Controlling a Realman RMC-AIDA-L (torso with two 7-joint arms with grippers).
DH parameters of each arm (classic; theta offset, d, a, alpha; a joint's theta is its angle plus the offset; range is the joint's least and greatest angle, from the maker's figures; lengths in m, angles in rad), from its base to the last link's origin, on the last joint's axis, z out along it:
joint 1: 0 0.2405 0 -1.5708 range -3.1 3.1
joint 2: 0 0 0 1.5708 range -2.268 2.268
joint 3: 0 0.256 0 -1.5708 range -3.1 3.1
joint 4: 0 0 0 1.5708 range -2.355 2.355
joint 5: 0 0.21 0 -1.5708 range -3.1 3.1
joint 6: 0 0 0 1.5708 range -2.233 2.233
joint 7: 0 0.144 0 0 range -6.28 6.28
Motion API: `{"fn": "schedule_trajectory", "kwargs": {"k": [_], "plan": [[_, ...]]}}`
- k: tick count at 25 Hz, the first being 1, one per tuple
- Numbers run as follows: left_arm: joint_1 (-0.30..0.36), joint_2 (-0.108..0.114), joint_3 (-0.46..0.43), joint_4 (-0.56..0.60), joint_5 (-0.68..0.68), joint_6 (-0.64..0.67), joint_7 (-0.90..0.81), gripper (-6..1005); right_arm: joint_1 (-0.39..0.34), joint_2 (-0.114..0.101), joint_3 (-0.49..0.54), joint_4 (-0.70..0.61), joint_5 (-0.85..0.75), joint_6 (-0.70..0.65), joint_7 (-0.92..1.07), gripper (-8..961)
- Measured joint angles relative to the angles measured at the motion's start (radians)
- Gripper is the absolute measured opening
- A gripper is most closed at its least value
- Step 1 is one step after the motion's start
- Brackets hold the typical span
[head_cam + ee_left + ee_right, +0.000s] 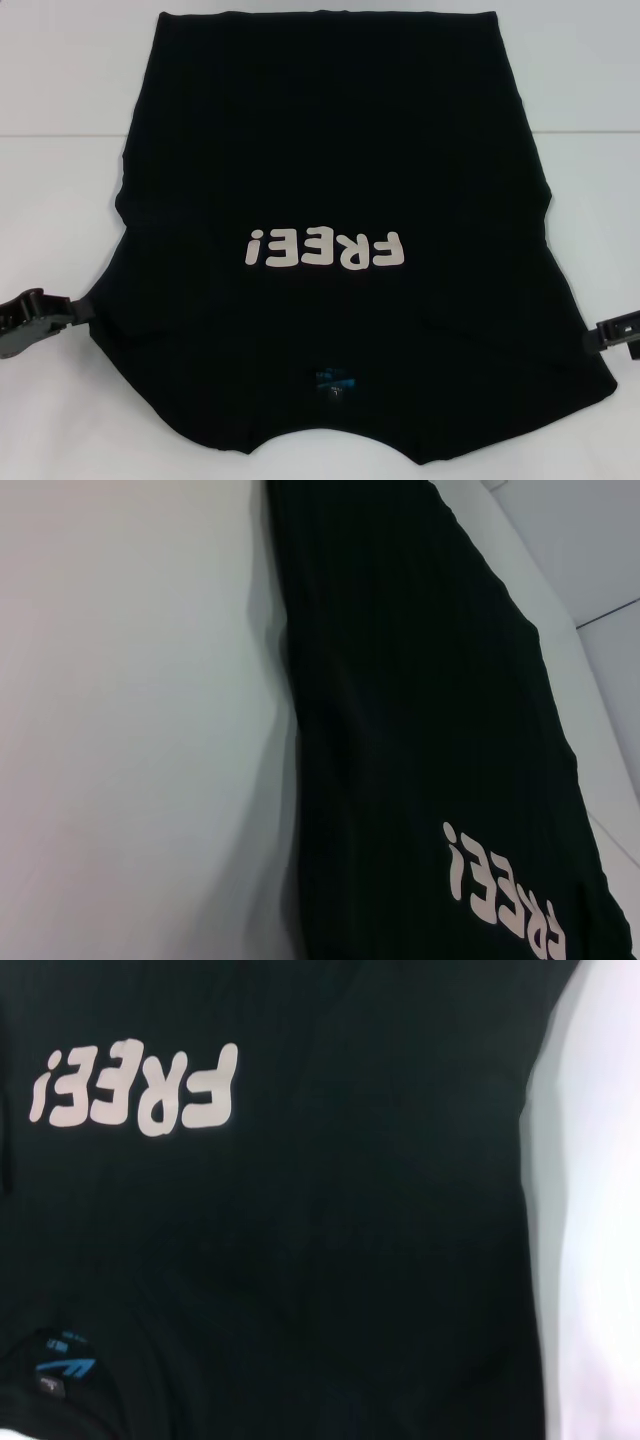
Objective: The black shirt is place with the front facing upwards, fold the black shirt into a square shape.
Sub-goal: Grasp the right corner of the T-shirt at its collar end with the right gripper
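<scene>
On the white table, the large black cloth short-sleeved shirt lies flat, front up, cream "FREE!" lettering and blue neck label toward the robot, sleeves tucked in. The left gripper touches its left edge; the right gripper hovers over its right edge. Finger state: left gripper shut; right gripper, cannot tell.

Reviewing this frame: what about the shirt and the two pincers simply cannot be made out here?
- Right pincer, head view: tips lost against the shirt; the body is cut by the edge.
- Neck label, right wrist view: print too small.
- Both wrist views: no fingers shown.
</scene>
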Motion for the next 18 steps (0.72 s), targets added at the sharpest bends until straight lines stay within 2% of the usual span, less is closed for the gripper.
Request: {"fn": "schedule_trajectory", "kwargs": {"k": [8,18], "plan": [[0.001,-0.002,0.000,0.000,0.002,-0.013,0.000,1,-0.016,0.022,-0.009,-0.001,-0.001,-0.001,-0.031,915],[-0.001,-0.003,0.000,0.000,0.003,-0.015,-0.002,1,-0.030,0.036,-0.009,-0.002,-0.015,0.030,-0.049,914]]}}
